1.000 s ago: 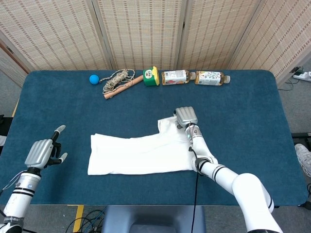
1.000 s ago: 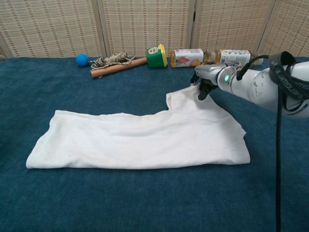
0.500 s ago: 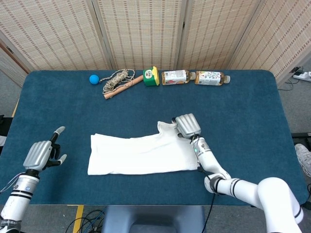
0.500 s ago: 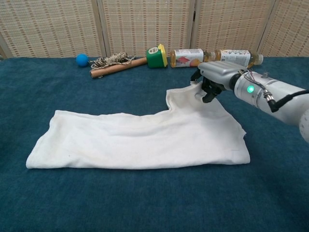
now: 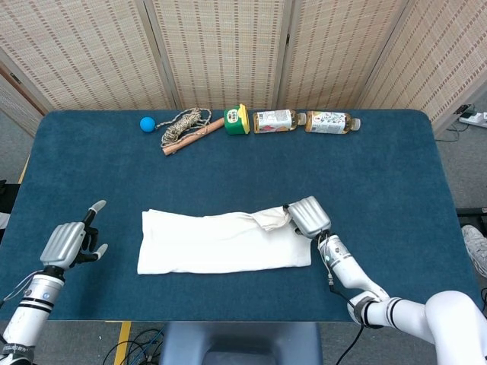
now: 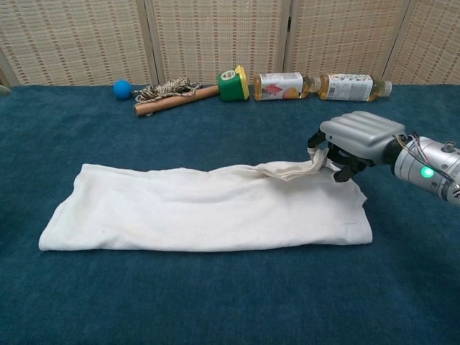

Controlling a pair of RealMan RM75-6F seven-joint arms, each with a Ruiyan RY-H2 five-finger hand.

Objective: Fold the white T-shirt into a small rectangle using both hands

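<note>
In the head view, the white T-shirt (image 5: 221,243) lies flattened as a long strip on the blue desk (image 5: 228,175), a little toward six o'clock from the desk's middle, its length running from nine to three o'clock. The right hand (image 5: 308,217) sits at the shirt's three o'clock end, fingers curled down and pinching a bunched fold of the cloth, which is drawn over the strip toward six o'clock. The left hand (image 5: 68,242) hovers well apart from the shirt at its nine o'clock side, holding nothing, one finger sticking out and the rest loosely bent. Along the twelve o'clock edge of the desk lie a blue ball (image 5: 147,123), a coil of rope on a wooden stick (image 5: 186,128), a green cup with a yellow lid (image 5: 237,121) and two bottles (image 5: 306,121) on their sides, all in a row and far from the shirt. In the chest view, the right hand (image 6: 353,144) holds a crumpled tip of the T-shirt (image 6: 201,215) just above the flat cloth, at the shirt's two o'clock corner, with the fingers wrapped under the fabric. The ball (image 6: 122,88), rope and stick (image 6: 172,93), cup (image 6: 233,83) and bottles (image 6: 316,85) line the far edge of the desk (image 6: 215,302). The left hand is out of this view.
</note>
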